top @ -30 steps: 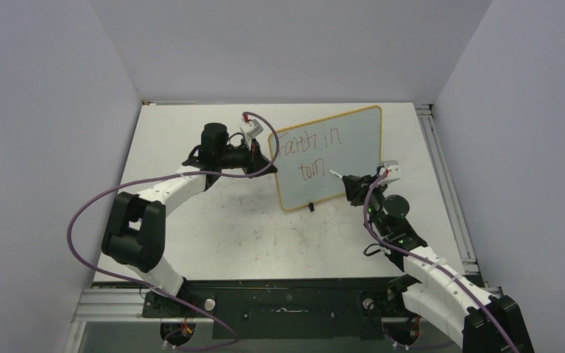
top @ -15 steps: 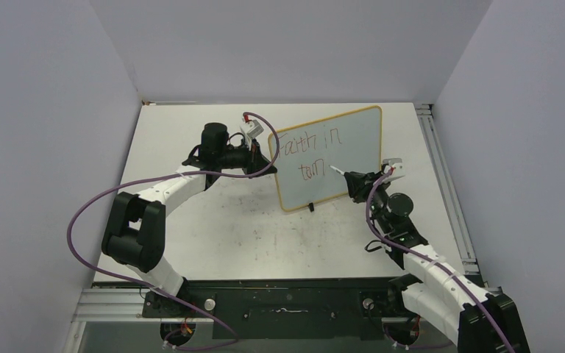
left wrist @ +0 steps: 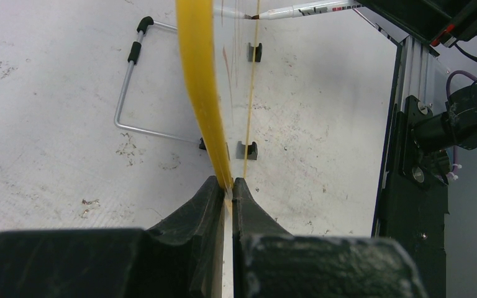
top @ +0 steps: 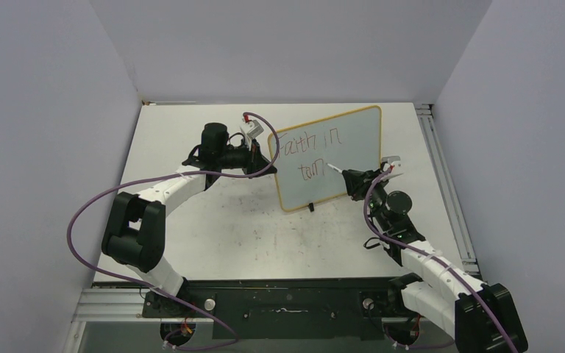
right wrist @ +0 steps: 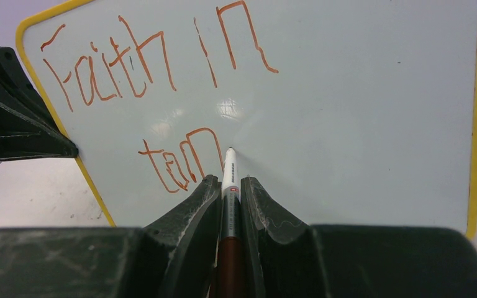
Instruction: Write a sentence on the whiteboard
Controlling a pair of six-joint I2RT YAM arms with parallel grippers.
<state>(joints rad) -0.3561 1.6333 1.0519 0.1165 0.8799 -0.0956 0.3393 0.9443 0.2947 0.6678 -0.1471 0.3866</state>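
Observation:
The yellow-framed whiteboard (top: 353, 140) stands upright at the table's middle; its face fills the right wrist view (right wrist: 360, 105). The sentence (right wrist: 161, 81) reads "Faith in" with "tom" below, in reddish-brown marker. My left gripper (top: 263, 158) is shut on the board's left edge; the left wrist view shows its jaws (left wrist: 228, 186) pinching the yellow frame (left wrist: 202, 93). My right gripper (top: 352, 182) is shut on a white and brown marker (right wrist: 228, 186). The marker's tip touches the board just right of "tom".
The board's wire stand (left wrist: 127, 87) and black feet (left wrist: 247, 149) rest on the scuffed white table (top: 213, 220). Grey walls enclose the table on three sides. A metal rail (top: 441, 169) runs along the right edge.
My right gripper has barely moved, the marker tip staying at the board's face, right of "tom". The left arm and board have not moved.

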